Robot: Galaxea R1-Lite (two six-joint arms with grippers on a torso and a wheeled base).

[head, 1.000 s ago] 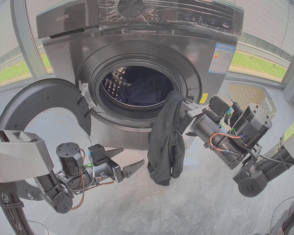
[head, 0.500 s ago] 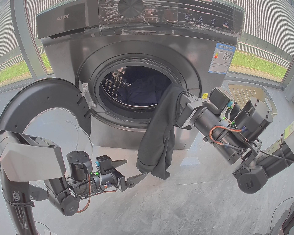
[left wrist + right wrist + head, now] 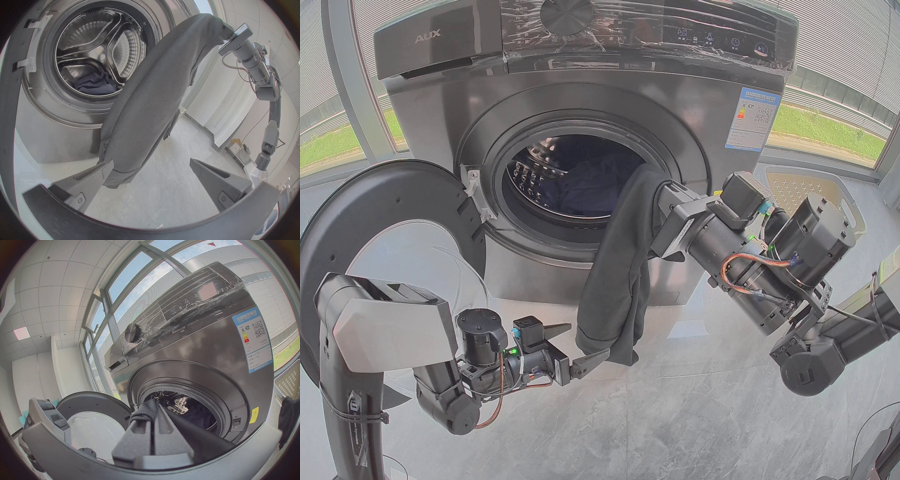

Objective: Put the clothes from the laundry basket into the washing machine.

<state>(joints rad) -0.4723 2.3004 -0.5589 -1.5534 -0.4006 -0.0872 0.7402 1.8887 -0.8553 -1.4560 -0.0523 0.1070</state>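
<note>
A dark grey garment hangs from my right gripper, which is shut on its upper end at the right rim of the washing machine's drum opening. In the right wrist view the closed fingers pinch the garment's fold in front of the opening. My left gripper stands open low near the floor, one finger touching the garment's lower end. Dark blue clothes lie inside the drum. The laundry basket stands at the right behind my right arm.
The round washer door is swung fully open to the left, close to my left arm. Grey tiled floor lies free in front of the machine. Windows run behind and beside the washer.
My right gripper has held the garment nearly still at the rim of the drum opening. My left arm has swung right and lower, bringing its open gripper to the garment's hanging end.
</note>
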